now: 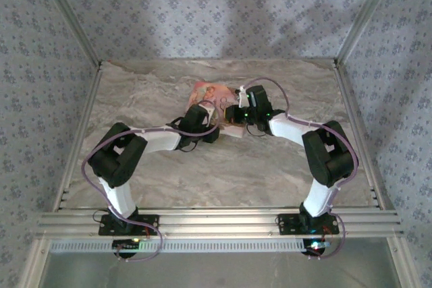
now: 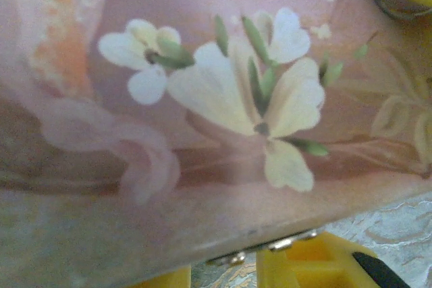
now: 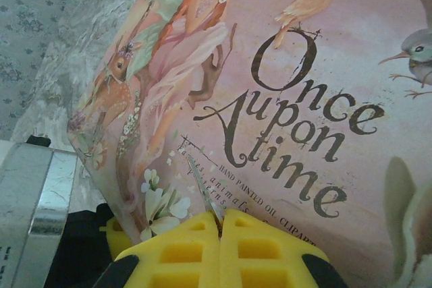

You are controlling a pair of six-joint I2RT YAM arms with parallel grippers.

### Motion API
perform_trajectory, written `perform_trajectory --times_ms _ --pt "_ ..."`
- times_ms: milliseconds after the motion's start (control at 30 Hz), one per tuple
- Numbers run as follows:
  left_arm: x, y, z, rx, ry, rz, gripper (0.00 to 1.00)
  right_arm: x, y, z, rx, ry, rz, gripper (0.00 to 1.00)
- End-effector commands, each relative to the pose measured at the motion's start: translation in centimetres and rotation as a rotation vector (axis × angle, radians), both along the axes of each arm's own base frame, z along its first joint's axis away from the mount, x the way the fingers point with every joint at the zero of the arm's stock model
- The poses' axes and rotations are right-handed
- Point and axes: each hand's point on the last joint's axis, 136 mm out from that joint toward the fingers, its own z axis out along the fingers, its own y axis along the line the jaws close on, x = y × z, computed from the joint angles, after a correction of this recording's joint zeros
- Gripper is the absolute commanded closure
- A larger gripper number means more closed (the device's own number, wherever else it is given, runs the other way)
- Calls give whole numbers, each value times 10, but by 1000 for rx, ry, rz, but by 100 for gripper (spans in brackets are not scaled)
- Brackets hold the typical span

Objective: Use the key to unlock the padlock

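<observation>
**Key [image 3: 202, 183] pinched tight, ring out over the pink box [image 3: 304, 65]**

So the right gripper [image 3: 221, 217] has its yellow fingers pressed hard together on the thin silvery key, definitely clamped. The key's ring sticks up across the box lid, right by the small print under "Once Upon a time". Can't tell if it actually touches the lid.

On the left gripper [image 2: 226, 271], two yellow fingers poke out apart under the box's lower edge, by a small metal fitting [image 2: 270, 243]. Honestly can't tell if they're gripping anything.

From above, both grippers meet at the box, one on each side. It sits on the marble table [image 1: 202, 173], toward the far half.
</observation>
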Motion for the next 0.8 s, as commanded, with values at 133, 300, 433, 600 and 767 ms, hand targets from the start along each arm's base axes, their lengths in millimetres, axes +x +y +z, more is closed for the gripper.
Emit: perform_trajectory --times_ms 133,300,433,600,767 --pt "-1 -18 23 -104 20 -8 77 -10 -9 33 -23 -130 5 100" --pt "-14 -23 37 -175 112 3 78 -27 -27 50 -61 -235 -8 100" --pt "-25 -24 46 -211 202 20 79 -57 -35 49 -90 -300 26 100" --pt "-37 -26 55 -251 290 28 78 -98 -36 35 -163 -371 78 100" --pt "-43 -27 59 -270 346 38 78 -126 -36 11 -202 -399 92 100"
